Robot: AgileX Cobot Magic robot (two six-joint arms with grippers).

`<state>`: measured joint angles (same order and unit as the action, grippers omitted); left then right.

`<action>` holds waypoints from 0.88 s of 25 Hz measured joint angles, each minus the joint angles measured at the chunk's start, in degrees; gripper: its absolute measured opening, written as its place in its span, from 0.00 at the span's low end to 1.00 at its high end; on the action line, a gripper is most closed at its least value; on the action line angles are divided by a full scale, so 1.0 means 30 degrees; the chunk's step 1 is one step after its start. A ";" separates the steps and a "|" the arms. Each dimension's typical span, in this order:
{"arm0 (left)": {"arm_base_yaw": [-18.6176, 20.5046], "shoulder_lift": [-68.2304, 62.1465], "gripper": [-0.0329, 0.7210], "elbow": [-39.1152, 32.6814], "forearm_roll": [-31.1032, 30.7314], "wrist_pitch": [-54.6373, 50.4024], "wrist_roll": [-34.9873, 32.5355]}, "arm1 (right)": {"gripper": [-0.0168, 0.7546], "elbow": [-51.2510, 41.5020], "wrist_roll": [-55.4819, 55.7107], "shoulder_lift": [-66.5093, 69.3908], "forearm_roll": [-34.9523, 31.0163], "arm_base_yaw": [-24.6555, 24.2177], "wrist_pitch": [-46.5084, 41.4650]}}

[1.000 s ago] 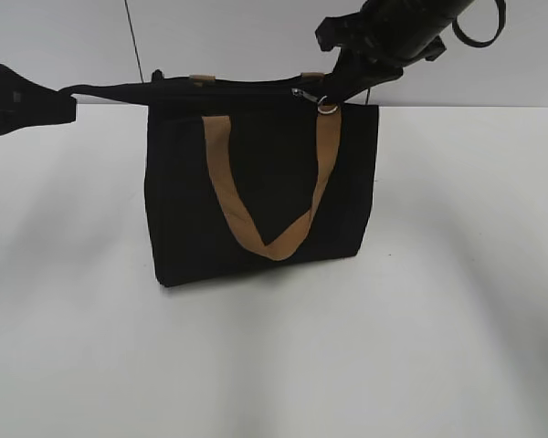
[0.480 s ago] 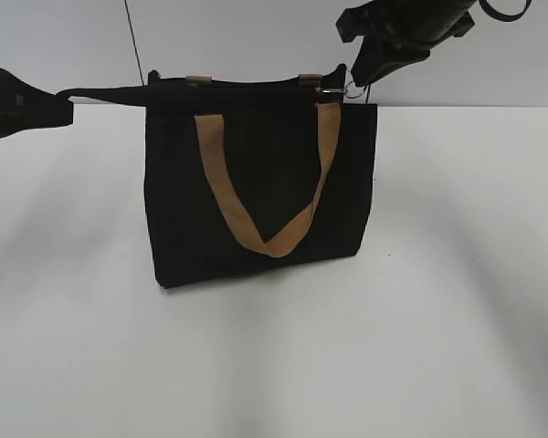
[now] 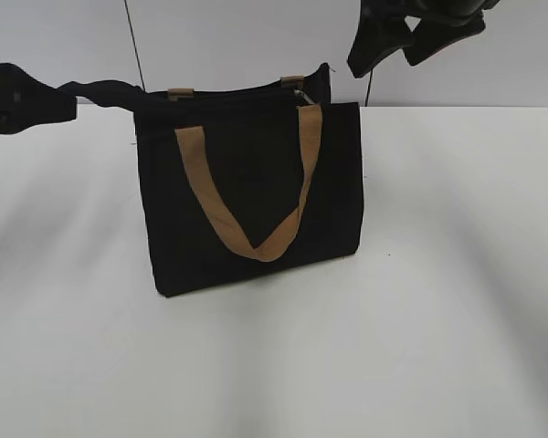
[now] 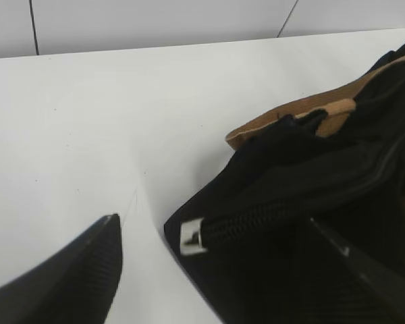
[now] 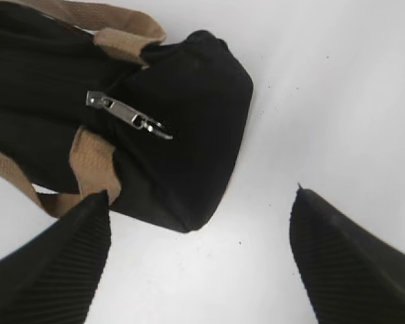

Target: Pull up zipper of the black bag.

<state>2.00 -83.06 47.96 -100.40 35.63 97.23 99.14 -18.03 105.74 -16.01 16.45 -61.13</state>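
1. The black bag is seen standing upright on the white table in the exterior view, with a tan strap handle hanging in a loop down its front face.
2. A second tan handle is seen beyond the bag's top edge in the right wrist view.
3. The zipper, a small silver pull tab with a ring, is found on the top of the bag near its right end, lying flat against the black fabric beside the base of the front handle.
4. In the exterior view the same pull is glimpsed only as a small silver glint at the bag's upper right corner.
5. The left gripper is shown to the left of the bag, open at the stretched black tail of fabric at the bag's left end; in the left wrist view the silver end stop of the zipper track is seen near that gripper.
6. The right gripper is held above and to the right of the bag, released, with its jaws spread wide and nothing between them; it is apart from the pull tab.
7. No brand, label or writing can be read on the bag or elsewhere.
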 joint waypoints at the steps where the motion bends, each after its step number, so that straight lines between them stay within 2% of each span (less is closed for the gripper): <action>1: -0.0076 0.0076 0.84 0.0000 0.0000 -0.0145 0.0272 | 0.83 0.0000 -0.0018 -0.0198 0.0049 0.0000 -0.0432; 5: -0.0780 0.1143 0.83 -0.0003 0.0000 -0.1434 0.1297 | 0.82 0.0000 0.0156 -0.1113 0.0796 0.0000 -0.2093; 9: -0.2066 0.2519 0.83 -0.0189 0.0018 -0.4270 0.1440 | 0.80 -0.0648 0.0466 -0.2891 0.1498 0.0000 -0.2226; 16: -0.4415 0.3136 0.82 -0.2473 0.0092 -1.0988 0.1456 | 0.80 -0.6926 0.0497 -0.7906 0.1637 0.0000 -0.0748; 22: -0.6272 0.2089 0.82 -0.3169 0.0242 -1.2771 0.1456 | 0.79 -1.2119 0.0899 -1.1630 0.1658 0.0000 0.0515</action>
<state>-16.81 -76.79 38.45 -99.67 -2.68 101.59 62.79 -15.33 70.85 -11.03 16.45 -59.58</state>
